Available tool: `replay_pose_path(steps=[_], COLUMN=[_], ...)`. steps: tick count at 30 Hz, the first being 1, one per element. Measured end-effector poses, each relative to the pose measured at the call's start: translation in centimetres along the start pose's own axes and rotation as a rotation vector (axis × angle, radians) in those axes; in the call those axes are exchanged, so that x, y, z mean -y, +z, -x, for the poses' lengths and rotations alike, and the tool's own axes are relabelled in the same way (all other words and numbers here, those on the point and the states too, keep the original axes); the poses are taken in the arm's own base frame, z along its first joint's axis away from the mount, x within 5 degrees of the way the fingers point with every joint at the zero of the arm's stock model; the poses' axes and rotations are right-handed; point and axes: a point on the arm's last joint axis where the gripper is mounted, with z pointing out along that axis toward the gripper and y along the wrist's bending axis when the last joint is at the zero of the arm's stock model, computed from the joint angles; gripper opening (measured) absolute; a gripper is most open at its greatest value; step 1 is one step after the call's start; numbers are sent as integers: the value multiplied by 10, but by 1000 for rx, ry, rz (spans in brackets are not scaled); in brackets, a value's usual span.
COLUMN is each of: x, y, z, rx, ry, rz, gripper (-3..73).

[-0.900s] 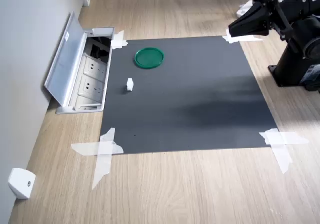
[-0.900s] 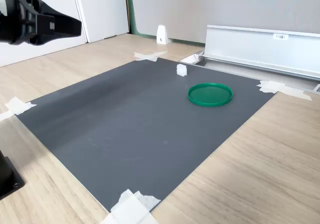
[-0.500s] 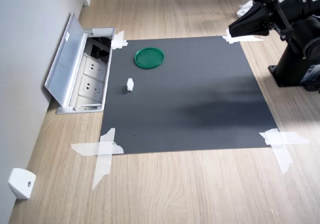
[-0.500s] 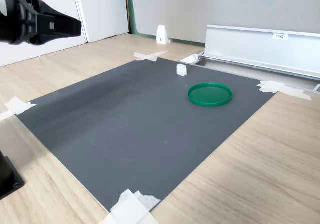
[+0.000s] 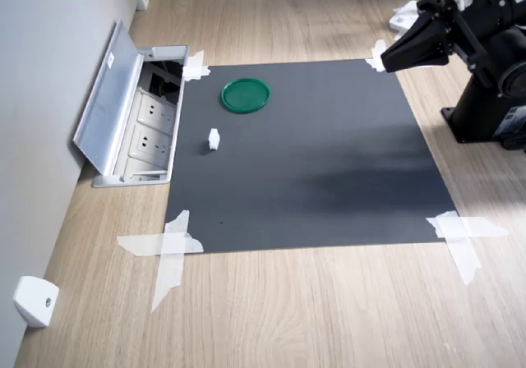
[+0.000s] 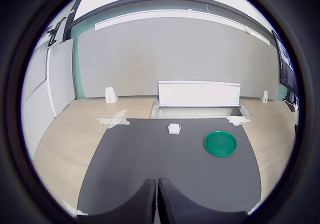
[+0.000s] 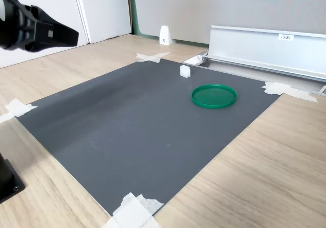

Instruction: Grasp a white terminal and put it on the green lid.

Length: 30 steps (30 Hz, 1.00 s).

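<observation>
Pincer (image 5: 386, 58) hangs in the air above a taped corner of the dark mat (image 5: 329, 163), at the first exterior view's upper right; nothing between the fingers (image 6: 145, 204), which sit pressed together w/ only a hairline gap in the wrist view, so closed and empty. In the second exterior view it (image 7: 76, 34) pokes in from the upper left, well apart from both task items. Arm base (image 5: 485, 113) stands on the wooden bench (image 5: 329, 302) just off the mat's edge.

Across the mat, near the edge along the open socket box (image 5: 140, 121), sits the white terminal (image 5: 214, 140), also seen at (image 7: 185, 71) and (image 6: 174, 128), resting on the mat. Green lid (image 5: 245, 94) lies flat on the mat near the corner by the box's far end, close to the terminal but not touching; nothing on it (image 7: 214, 95) (image 6: 220, 143).

White tape (image 5: 168, 249) holds the mat corners. White wedge piece (image 5: 34, 301) sits at the bench edge by the wall, well apart from the rest.
</observation>
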Motion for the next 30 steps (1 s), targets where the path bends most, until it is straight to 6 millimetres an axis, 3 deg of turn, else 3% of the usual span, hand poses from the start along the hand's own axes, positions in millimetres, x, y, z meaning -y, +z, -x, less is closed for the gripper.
replay_pose_path(steps=[13, 22, 26, 30], x=[0, -1, -1, 0], y=[38, 69, 86, 106], z=[77, 117, 126, 133], rx=[-216, -393, -477, -519], ry=[-10, -200, -316, -384], rz=[15, 87, 146, 181], gripper=[-9, 9, 97, 273])
